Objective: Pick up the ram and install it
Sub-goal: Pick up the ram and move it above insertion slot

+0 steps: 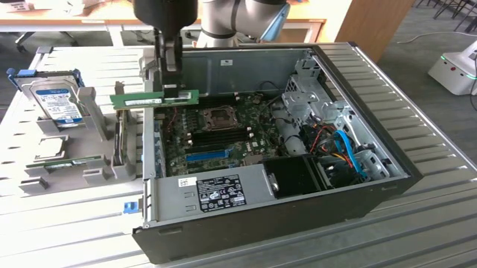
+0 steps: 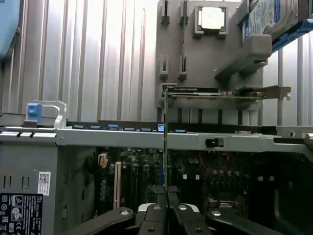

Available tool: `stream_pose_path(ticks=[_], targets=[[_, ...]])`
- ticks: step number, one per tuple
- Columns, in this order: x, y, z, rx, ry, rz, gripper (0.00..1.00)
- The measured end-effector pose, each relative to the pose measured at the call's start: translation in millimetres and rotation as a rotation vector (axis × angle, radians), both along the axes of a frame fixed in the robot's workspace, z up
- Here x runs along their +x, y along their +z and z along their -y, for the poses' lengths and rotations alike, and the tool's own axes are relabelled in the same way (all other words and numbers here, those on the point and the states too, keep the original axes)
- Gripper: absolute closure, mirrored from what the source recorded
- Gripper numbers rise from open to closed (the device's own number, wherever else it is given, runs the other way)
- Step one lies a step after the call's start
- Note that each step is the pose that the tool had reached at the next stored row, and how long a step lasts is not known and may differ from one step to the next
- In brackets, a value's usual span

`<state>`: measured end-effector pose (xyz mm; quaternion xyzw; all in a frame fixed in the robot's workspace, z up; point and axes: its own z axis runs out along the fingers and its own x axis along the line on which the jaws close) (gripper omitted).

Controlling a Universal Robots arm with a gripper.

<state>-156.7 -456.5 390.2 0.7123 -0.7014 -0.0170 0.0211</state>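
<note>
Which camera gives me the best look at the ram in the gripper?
The exterior view: the ram shows its green face and label, held over the case's edge. The wrist view sees it edge-on, a thin strip.

We see a silver-grey arm with a light blue joint cap; the gripper is black, boxy up top, and its linkage fingers carry round silver pins.

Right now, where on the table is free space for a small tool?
Bare table lies in front of the gray holder, at the exterior view's lower left, and along the strip at its right, beside the computer case. Crowded: the holder with its hard drive, and the case edge where the end effector holds the ram.
</note>
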Motion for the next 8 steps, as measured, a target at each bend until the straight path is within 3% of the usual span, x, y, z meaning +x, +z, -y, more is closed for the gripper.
stream_pose_path(ticks=[8], targets=[[27.6,0.1,0.0,-0.0001,0.002,-0.0054,0.88]])
